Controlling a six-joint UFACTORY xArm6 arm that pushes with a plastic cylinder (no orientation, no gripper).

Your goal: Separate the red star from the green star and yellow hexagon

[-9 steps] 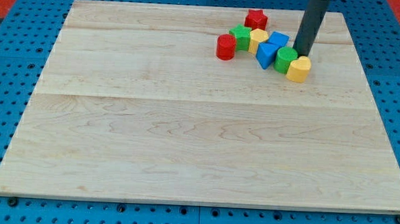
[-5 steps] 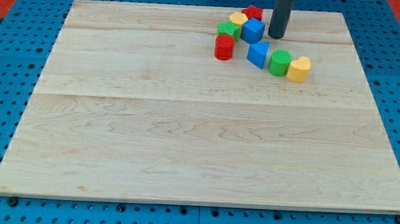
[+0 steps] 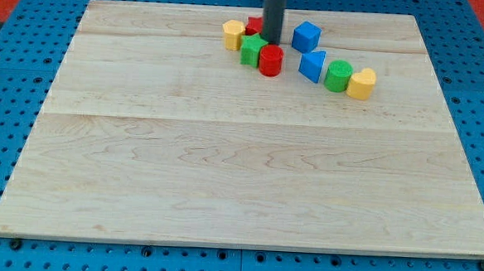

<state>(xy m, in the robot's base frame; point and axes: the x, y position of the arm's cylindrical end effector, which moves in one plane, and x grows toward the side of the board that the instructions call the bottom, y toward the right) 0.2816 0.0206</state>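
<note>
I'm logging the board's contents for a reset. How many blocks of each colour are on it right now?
Red: 2, the red star and the red cylinder
Green: 2, the green star and the green cylinder
Yellow: 2, the yellow hexagon and the yellow block
Blue: 2, the blue cube and the blue block
Total: 8

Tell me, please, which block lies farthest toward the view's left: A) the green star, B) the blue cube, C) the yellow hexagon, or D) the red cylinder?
C: the yellow hexagon sits left of the green star, the red cylinder and the blue cube.
</note>
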